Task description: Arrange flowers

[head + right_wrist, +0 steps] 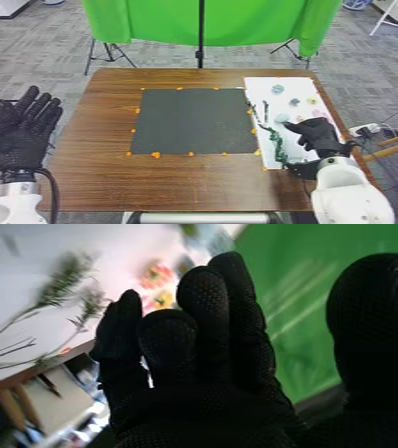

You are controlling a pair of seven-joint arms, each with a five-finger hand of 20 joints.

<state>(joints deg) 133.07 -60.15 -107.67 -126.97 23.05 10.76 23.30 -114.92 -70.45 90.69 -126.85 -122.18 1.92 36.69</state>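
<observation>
Green sprigs [276,142] lie just L of R hand [322,137], fingers bent & close tog., thumb apart.

This looks like a lab: robot arms [345,187], green backdrop [155,22] (grey carpet [164,56] below).

And here we are, looking at our left hand [25,137] and right hand [316,134], both in black fabric gloves [200,406] with a fine dotted texture! We've got a white left arm [19,204], a rounded white right arm [348,192], and a black cable [55,192] curving beside the left one.
</observation>
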